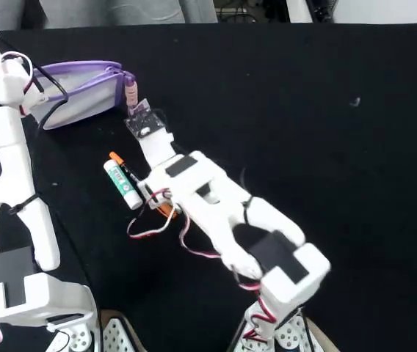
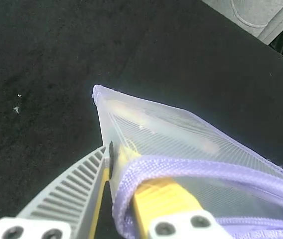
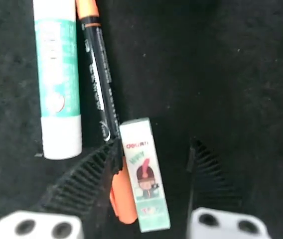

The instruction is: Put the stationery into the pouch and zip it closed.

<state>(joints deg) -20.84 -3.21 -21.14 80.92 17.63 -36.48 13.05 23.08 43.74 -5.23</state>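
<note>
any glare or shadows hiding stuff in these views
high view: the white arms read very bright on the black table, no hard shadows; left wrist view: light passes through the pouch, pale sheen on its mesh; right wrist view: the dark marker and the black fingers nearly sink into the dark table.

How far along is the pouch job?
Done: left gripper clamps the pouch rim, mouth open. In hand: right gripper open around the eraser, not gripping. To do: glue stick and orange pen lie on the table; zipping not done.
</note>
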